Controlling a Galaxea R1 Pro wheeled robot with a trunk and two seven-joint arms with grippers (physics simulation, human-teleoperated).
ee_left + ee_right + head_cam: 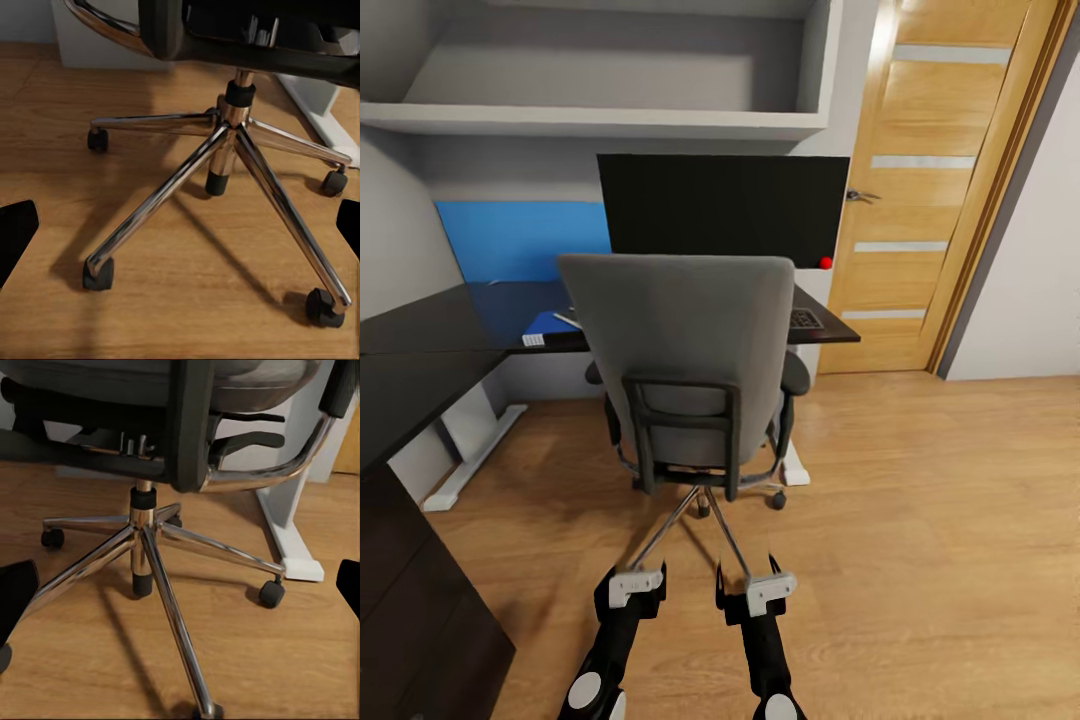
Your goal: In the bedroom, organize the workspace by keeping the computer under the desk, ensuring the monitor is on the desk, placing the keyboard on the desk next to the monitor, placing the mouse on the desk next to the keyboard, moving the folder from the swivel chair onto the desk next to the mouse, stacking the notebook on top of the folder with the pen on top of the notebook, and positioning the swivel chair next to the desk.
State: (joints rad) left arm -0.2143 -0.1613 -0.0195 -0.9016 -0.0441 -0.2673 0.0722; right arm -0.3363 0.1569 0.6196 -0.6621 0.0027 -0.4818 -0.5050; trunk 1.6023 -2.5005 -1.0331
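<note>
The swivel chair point(685, 350) stands at the desk point(420, 350) before the monitor point(722, 205), folder point(550, 322) seemingly moved; left gripper point(630, 590) and right gripper point(758, 592) hang wide, empty.

We see our two arms as black, rounded segments, each with a white disc set into the joint at the lower edge of the head view. Our left gripper point(630, 585) and right gripper point(758, 585) each carry a light grey block with small dark screw marks, flanked by short black fingers. In both wrist views our fingertips point(16, 238) appear as plain matt black shapes.
</note>
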